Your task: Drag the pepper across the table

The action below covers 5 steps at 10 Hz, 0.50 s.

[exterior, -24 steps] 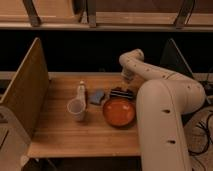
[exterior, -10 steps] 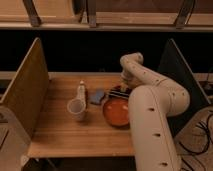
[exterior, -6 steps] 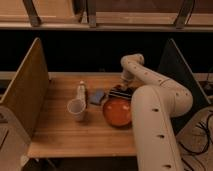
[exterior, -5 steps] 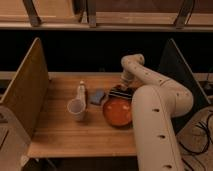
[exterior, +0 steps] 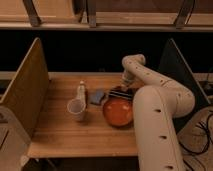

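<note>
Table [exterior: 65, 140]: light-wood planks, with an upright wooden panel [exterior: 25, 90] at the left short side and a darker panel [exterior: 175, 65] at the right.
Arm [exterior: 160, 100]: white, rose from the lower right, bent back over the table's far right part.
Hand [exterior: 123, 88]: reached down just behind the bowl, at a dark striped object [exterior: 120, 94]; whether its fingers were apart or together could not be told.
Bowl [exterior: 118, 111]: orange-red, round, right of centre.
Cup [exterior: 76, 109]: pale, upright, left of the bowl.
Bottle [exterior: 81, 91]: small, white, upright, just behind the cup.
Blue-grey item [exterior: 97, 96]: lay flat between bottle and bowl.
Pepper: could not be picked out with certainty.
</note>
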Motion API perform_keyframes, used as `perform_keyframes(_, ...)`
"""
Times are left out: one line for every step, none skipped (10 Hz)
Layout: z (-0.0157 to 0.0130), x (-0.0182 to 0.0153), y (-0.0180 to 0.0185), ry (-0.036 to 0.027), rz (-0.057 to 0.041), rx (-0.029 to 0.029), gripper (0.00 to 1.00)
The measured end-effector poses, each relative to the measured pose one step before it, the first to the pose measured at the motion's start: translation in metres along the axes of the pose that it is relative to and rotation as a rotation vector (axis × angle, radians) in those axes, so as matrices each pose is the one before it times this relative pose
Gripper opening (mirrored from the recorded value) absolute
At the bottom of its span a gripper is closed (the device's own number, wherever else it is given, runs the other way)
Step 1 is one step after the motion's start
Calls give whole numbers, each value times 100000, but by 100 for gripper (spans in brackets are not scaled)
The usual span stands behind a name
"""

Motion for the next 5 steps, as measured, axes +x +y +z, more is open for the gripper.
perform_keyframes(16, -11, 61, 8, -537, -248, 0)
perform_keyframes(16, -23, 75, 133, -912, -208, 0)
perform_keyframes(11, 26, 69, 430, -1155, -201, 0)
perform_keyframes(-7, 271, -47, 825, -353, -106, 0)
perform_keyframes(-175, 889, -441, 1787, 1021, 802, 0)
